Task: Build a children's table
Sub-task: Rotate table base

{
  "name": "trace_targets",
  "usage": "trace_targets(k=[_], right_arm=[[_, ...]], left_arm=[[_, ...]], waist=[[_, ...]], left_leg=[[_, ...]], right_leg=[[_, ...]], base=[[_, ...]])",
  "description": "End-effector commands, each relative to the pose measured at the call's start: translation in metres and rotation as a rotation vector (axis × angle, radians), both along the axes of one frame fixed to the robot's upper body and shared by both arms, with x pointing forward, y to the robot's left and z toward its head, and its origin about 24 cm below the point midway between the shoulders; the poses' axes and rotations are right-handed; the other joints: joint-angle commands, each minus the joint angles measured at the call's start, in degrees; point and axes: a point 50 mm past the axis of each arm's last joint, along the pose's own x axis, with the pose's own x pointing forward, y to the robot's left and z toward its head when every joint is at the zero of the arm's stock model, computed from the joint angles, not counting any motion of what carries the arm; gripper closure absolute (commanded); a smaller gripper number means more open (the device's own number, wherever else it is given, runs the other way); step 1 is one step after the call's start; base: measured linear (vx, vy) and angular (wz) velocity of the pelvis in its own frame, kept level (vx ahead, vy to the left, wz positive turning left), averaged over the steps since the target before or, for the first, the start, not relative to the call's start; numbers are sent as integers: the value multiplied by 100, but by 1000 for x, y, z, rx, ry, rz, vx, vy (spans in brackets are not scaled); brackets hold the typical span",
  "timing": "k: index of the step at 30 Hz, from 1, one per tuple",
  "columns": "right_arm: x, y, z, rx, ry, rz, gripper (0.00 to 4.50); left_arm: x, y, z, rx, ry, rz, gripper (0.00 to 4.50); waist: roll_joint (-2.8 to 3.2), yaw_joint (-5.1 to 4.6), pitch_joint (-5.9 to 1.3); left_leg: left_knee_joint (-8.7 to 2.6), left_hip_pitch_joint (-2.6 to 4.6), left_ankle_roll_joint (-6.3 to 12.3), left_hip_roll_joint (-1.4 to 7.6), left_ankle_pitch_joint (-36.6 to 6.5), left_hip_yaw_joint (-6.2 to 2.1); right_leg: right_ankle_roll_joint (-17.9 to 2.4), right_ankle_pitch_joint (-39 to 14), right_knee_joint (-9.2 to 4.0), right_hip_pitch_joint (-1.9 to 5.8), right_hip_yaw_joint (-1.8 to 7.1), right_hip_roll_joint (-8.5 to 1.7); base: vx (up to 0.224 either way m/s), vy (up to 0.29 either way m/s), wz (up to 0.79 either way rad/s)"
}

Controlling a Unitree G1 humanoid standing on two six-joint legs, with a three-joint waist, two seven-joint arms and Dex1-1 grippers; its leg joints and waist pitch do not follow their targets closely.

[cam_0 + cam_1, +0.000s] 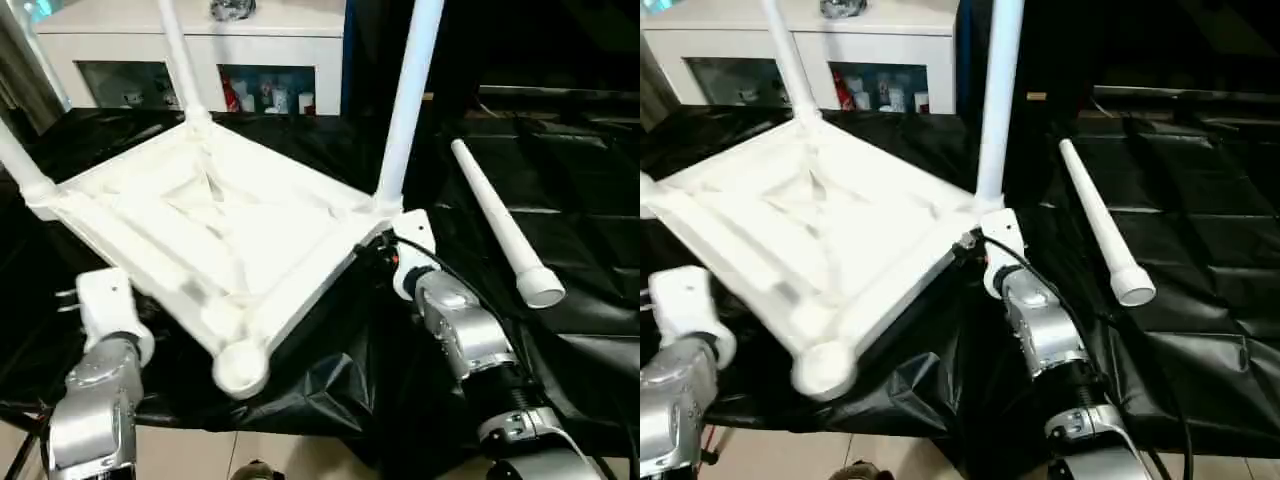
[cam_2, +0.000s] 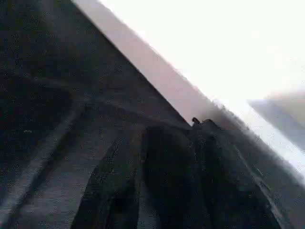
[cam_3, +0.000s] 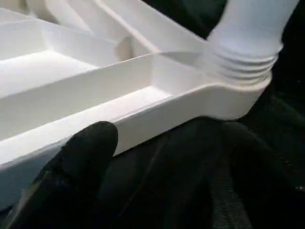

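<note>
The white tabletop [image 1: 230, 220] lies upside down on the black-draped work table, ribs facing up. Three white legs stand in its corner sockets: one at the back [image 1: 180, 60], one at the left [image 1: 20, 165] and one at the right [image 1: 405, 110]. The nearest corner socket [image 1: 240, 368] holds nothing. Another leg [image 1: 495, 220] lies loose on the cloth to the right. My right gripper [image 1: 375, 250] is open at the tabletop's right rim, beside the right leg's socket [image 3: 238, 71], with one black finger [image 3: 90, 143] against the rim. My left gripper [image 2: 188, 131] sits low at the tabletop's left front edge.
A white cabinet [image 1: 200, 50] with small items on its shelves stands behind the work table. Wrinkled black cloth [image 1: 560, 150] covers the table and hangs over its front edge, with pale floor [image 1: 200, 455] below. Cables run along my right forearm [image 1: 465, 335].
</note>
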Motion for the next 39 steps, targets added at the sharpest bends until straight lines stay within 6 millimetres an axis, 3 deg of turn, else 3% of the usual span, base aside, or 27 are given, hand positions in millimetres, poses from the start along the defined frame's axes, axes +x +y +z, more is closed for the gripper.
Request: trace_targets(k=[1,4,7,13,14,15,16,17,18,19,22,23,24,29,33,35,37,39], right_arm=[[4,1,6,8,-18,7,58],[4,1,6,8,-18,15,58],[4,3,7,11,-18,38,58],[4,5,10,22,-23,57,58],[3,3,12,26,-28,59,58],[3,3,13,26,-28,59,58],[2,0,15,26,-33,58,58],[1,-1,16,27,-34,58,58],[0,-8,20,16,-39,42,58],[0,-12,22,6,-40,31,58],[1,-27,29,-55,-31,-10,58],[2,-34,33,-72,-19,-18,58],[5,-46,41,-41,9,-34,58],[12,-66,54,-1,31,-89,26],[31,-106,75,-97,28,-210,6],[34,-112,77,-115,36,-228,6],[43,-133,82,-149,87,-288,6],[45,-141,84,-150,114,-312,6]], left_arm=[[3,-22,0,-62,6,-231,264],[3,-33,7,-46,-25,-436,264],[-3,-49,10,-31,-4,-692,264],[7,-71,13,-67,-36,-811,264],[14,-83,14,-68,-58,-862,264],[15,-84,14,-69,-61,-866,264],[21,-95,16,-75,-86,-899,264],[23,-98,16,-76,-96,-911,264],[31,-112,18,-87,-127,-948,264],[33,-117,19,-92,-137,-961,264],[34,-129,24,-111,-167,-1010,264],[33,-132,28,-126,-180,-1027,264],[31,-134,34,-138,-205,-1059,264],[29,-133,43,-147,-234,-1096,258],[30,-131,55,-146,-280,-1106,258],[30,-130,56,-150,-279,-1102,258],[29,-130,59,-128,-270,-1129,258],[28,-129,59,-91,-264,-1147,258]], waist=[[57,-20,-322],[30,-27,-320],[46,-32,-320],[25,-52,-336],[-2,-60,-339],[6,-46,-347],[15,-54,-357],[10,-48,-357],[1,-57,-358],[27,-41,-382],[-20,-58,-400],[33,-68,-395],[-4,-86,-394],[-38,-133,-393],[-66,-183,-370],[-61,-171,-357],[-79,-172,-382],[-90,-159,-380]], left_leg=[[-521,141,-12,230,-2401,-157],[-537,144,-76,246,-2448,-163],[-563,135,-105,263,-2440,-170],[-539,159,-143,240,-2265,-126],[-544,134,-126,245,-2159,-128],[-527,179,-129,238,-2151,-109],[-531,136,-131,240,-2021,-122],[-532,139,-127,240,-1976,-117],[-529,134,-117,237,-1917,-117],[-511,154,-135,244,-1840,-111],[-502,111,-103,242,-1604,-107],[-493,115,-107,236,-1578,-104],[-479,106,-63,222,-1474,-89],[-439,75,114,201,-1232,-69],[-420,120,105,195,-1391,-57],[-410,121,99,192,-1452,-44],[-390,128,118,183,-1400,-54],[-385,110,152,185,-1336,-51]], right_leg=[[-449,-2484,-478,189,292,-339],[-458,-2495,-471,194,310,-353],[-521,-2427,-442,203,333,-364],[-605,-2250,-427,210,350,-354],[-612,-2242,-416,250,349,-367],[-568,-2290,-434,213,353,-355],[-558,-2212,-414,260,355,-366],[-529,-2195,-433,256,355,-359],[-528,-2114,-431,264,358,-350],[-550,-1990,-404,257,371,-362],[-603,-1731,-360,309,372,-362],[-629,-1699,-352,303,373,-350],[-676,-1570,-344,331,374,-339],[-823,-1591,-339,346,351,-344],[-820,-2021,-387,307,328,-325],[-809,-2114,-392,291,327,-326],[-869,-2064,-369,307,312,-326],[-929,-1915,-353,316,312,-315]], base=[[0,0,0],[0,0,0],[0,0,0],[0,0,0],[0,0,0],[0,0,0],[0,0,0],[0,0,0],[0,0,0],[0,0,0],[0,0,0],[0,0,0],[0,0,0],[0,0,0],[0,0,0],[0,0,0],[0,0,0],[0,0,0]])
